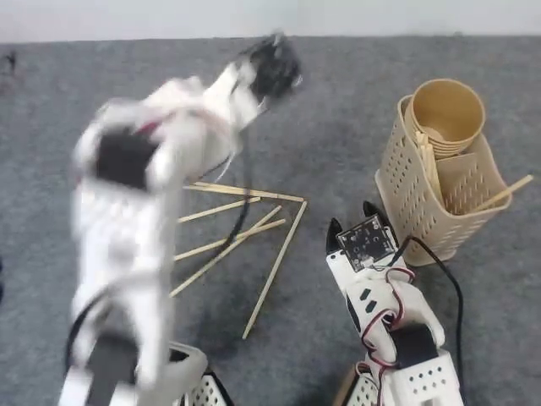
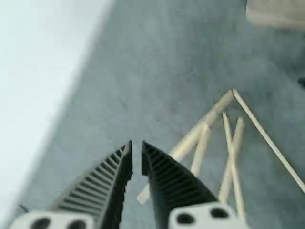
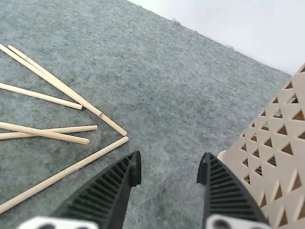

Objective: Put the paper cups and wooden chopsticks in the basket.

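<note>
Several wooden chopsticks (image 1: 241,233) lie loosely crossed on the grey mat. The beige perforated basket (image 1: 418,211) stands at the right, with stacked paper cups (image 1: 448,110) in it and a chopstick (image 1: 505,192) poking out. My left gripper (image 1: 272,63) is raised high over the far part of the mat, beyond the chopsticks (image 2: 205,136); in its wrist view the left gripper (image 2: 137,145) is shut with nothing held. My right gripper (image 1: 359,218) is open and low, between the chopsticks (image 3: 52,129) and the basket (image 3: 279,143). The right gripper (image 3: 169,167) holds nothing.
The grey mat (image 1: 338,110) covers the table, with a pale strip (image 1: 254,17) along its far edge. A black cable (image 1: 448,271) loops from the right arm just in front of the basket. The arm bases stand at the near edge.
</note>
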You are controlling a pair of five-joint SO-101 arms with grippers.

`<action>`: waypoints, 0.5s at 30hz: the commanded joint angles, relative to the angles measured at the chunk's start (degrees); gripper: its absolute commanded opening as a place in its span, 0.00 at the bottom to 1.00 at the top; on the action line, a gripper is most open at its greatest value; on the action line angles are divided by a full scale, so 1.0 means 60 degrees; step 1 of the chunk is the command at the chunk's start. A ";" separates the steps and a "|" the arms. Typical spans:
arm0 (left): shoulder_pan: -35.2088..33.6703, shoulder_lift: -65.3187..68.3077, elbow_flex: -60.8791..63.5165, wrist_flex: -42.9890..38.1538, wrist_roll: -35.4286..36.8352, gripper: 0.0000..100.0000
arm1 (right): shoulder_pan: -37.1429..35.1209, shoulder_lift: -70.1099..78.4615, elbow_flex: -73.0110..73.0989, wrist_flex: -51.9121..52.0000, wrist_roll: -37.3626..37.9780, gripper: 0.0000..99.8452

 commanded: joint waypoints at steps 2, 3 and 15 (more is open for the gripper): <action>-0.1348 -0.4659 0.4462 -0.3692 0.1172 0.04 | 0.0022 -0.0081 0.0147 -0.0168 0.0117 0.21; -0.1626 -0.4996 0.5678 -0.4366 0.1245 0.07 | 0.0022 -0.0081 0.0147 -0.0168 0.0117 0.21; -0.2022 -0.4161 1.0967 -0.5538 -0.4103 0.19 | -0.0007 -0.0081 0.0147 -0.0154 0.0117 0.21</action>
